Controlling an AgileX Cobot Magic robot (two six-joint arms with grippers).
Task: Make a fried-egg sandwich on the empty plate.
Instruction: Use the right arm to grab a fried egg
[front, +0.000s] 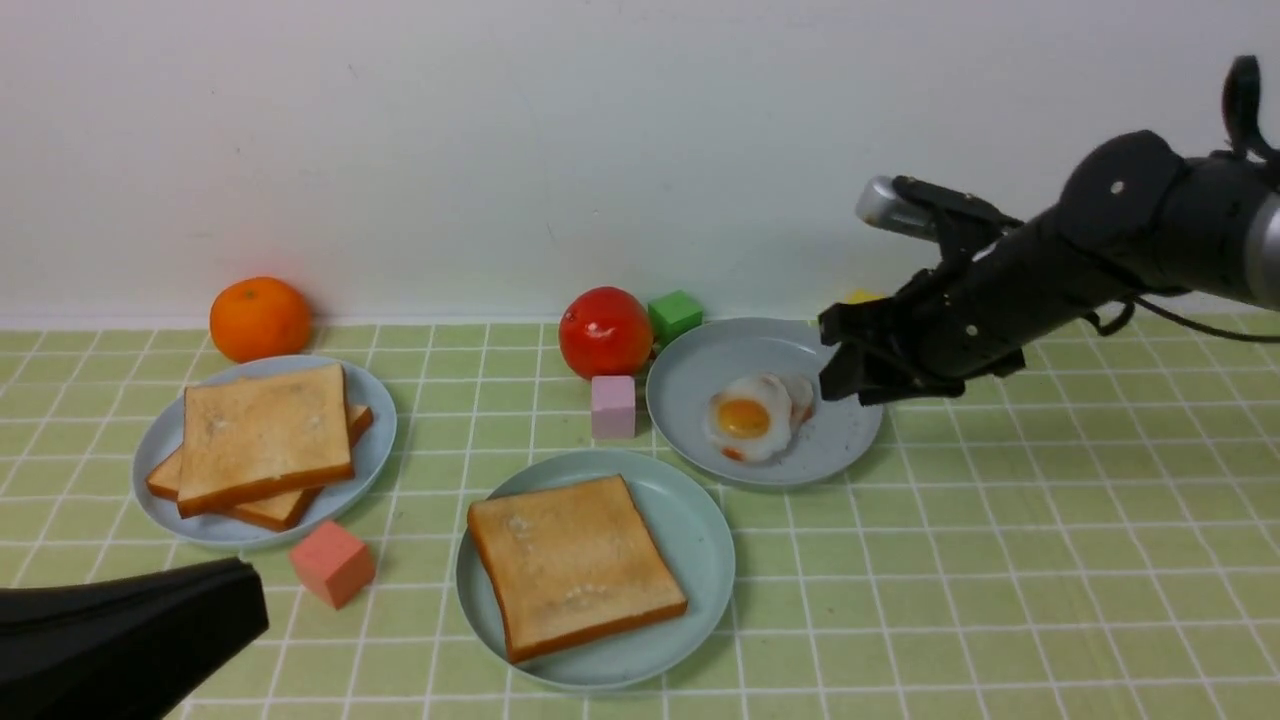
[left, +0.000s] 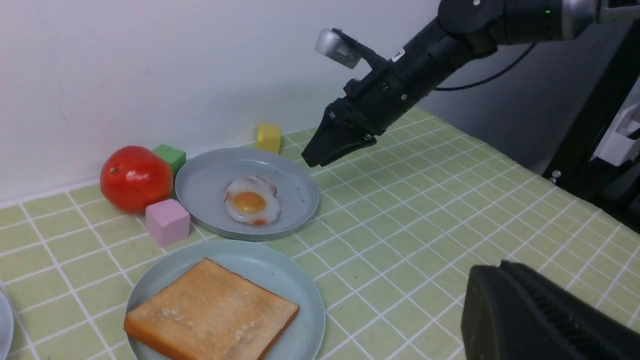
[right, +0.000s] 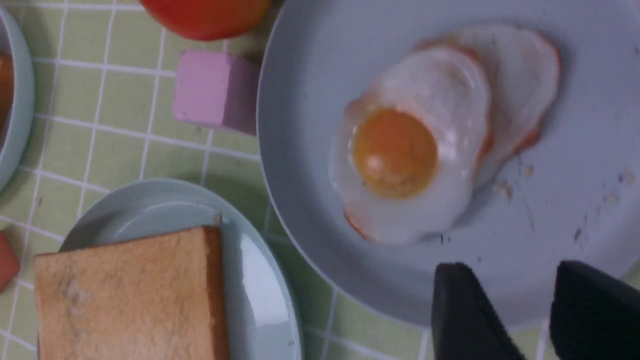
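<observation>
Okay, the fried egg (front: 745, 418) lies flat and yolk up on the grey-blue plate (front: 700, 350) at back right. It overlaps a second egg (front: 800, 395) tucked partly beneath it. The right gripper (front: 832, 370) hangs over that plate's right edge, raised off it, jaws parted with nothing between them. In the wrist view both fingers (right: 465, 310) are clear of the egg, no contact. The left gripper (front: 235, 605) is held high at front left, clenched, and nothing shows in it. The plate (front: 700, 530), the mint one, is front centre with one toast slice (front: 575, 565) already on it. Two spare slices (front: 262, 440) are stacked on the left plate (front: 160, 440). Handling guess: the egg looks light, thin and glossy, so probably slippery, and so low that a pinch from straight above has little to bite on. It may be slightly bendy, can't tell. The best hold is likely the white rim on the side away from the second egg, with one finger edging under it. The yolk dome looks too round and slick to grip. Risks are the egg skating across the smooth plate or both eggs lifting together.
</observation>
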